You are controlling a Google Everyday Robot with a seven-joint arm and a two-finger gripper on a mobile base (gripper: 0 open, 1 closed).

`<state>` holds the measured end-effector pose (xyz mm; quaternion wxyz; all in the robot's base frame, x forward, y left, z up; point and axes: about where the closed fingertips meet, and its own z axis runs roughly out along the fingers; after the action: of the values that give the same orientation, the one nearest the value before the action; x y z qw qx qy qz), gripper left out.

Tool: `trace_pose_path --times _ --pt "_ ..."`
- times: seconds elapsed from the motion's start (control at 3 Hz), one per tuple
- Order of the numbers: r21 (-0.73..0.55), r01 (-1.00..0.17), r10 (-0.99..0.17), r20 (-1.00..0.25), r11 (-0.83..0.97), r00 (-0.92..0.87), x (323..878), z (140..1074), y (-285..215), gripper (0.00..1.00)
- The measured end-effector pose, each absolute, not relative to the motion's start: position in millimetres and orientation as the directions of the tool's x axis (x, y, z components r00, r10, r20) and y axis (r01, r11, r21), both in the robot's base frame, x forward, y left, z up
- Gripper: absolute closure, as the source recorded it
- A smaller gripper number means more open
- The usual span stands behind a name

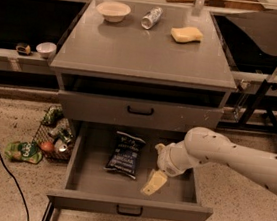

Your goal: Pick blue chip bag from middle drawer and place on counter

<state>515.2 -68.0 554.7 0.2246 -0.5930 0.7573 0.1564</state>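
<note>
Below the desk's [145, 53] front edge, gripper [154, 182] sits right of blue chip bag [126, 154], jaws fully open; recentre leftward before closing.

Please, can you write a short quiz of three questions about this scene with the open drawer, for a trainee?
1. True or false: the blue chip bag lies on the counter.
2. Where is the gripper? A) above the counter; B) in the open middle drawer, to the right of the bag in the picture; C) out of view.
3. Which three things are on the counter?

Key: 1. False, it lies in the middle drawer. 2. B. 3. A bowl, a can on its side and a yellow sponge.
</note>
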Motion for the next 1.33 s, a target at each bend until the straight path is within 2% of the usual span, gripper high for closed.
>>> trace_pose_path --times 0.33,0.67,1.33 --pt "-0.019 -0.968 -0.789 -0.584 0.251 -0.193 530.2 521.3 -56.9 0.0" --pt "-0.019 -0.968 -0.789 -0.584 0.251 -0.193 530.2 521.2 -56.8 0.0" --pt "-0.12 -0.966 -0.759 -0.644 0.229 -0.1 578.8 485.4 -24.7 0.0"
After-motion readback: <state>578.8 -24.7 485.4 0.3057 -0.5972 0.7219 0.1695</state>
